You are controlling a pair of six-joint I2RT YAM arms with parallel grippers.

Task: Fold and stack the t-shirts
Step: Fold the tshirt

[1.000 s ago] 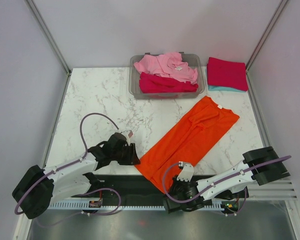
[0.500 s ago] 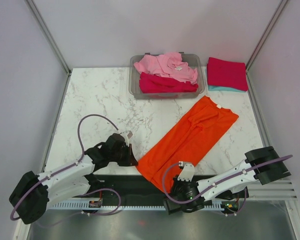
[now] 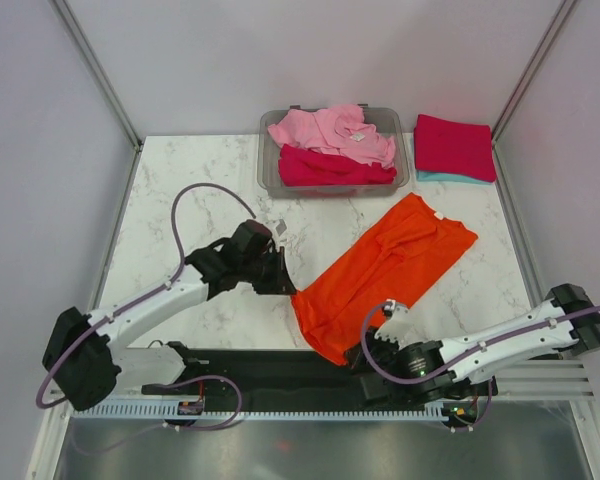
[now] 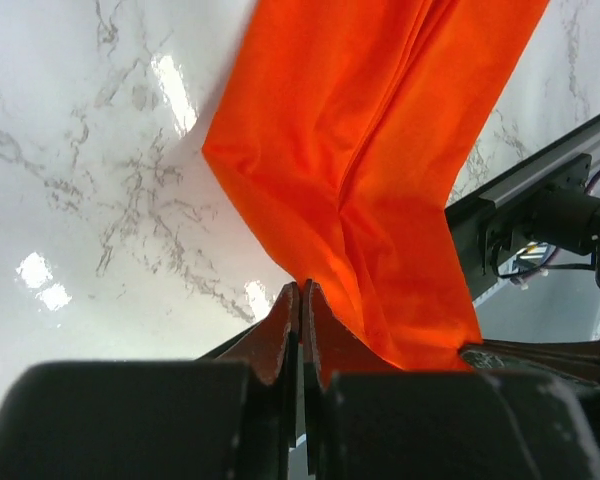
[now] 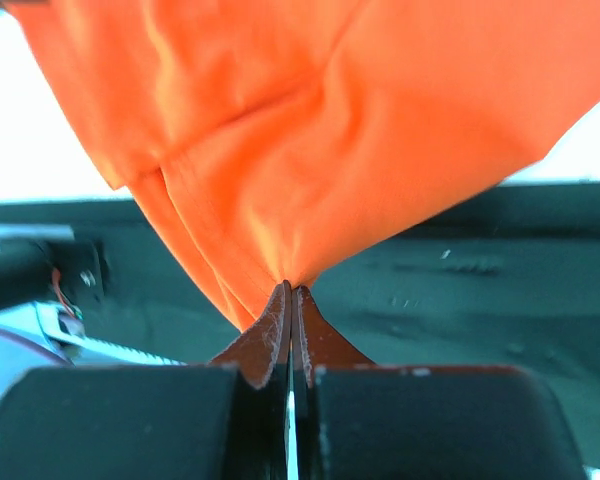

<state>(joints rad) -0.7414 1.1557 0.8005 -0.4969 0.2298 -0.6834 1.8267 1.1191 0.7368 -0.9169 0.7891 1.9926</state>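
Observation:
The bright orange t-shirt (image 3: 395, 265) lies slantwise on the marble table, collar toward the far right and hem toward the near edge. My left gripper (image 3: 287, 287) is shut on the hem's left corner; in the left wrist view the cloth (image 4: 380, 150) runs out from the pinched tips (image 4: 300, 292). My right gripper (image 3: 367, 352) is shut on the hem's right corner, over the black strip. In the right wrist view the orange cloth (image 5: 330, 130) fans up from the closed tips (image 5: 291, 290). The near end of the shirt is gathered and raised.
A grey see-through bin (image 3: 271, 172) at the back holds a crumpled light pink shirt (image 3: 330, 130) over a crimson one (image 3: 330, 168). A folded crimson shirt (image 3: 455, 145) lies on a teal one (image 3: 435, 177) at the back right. A black strip (image 3: 240, 365) runs along the near edge.
My left gripper closed on the hem corner and drew it away from the near edge, toward the back. The right arm rose with its corner. The shirt's near end bunched up.

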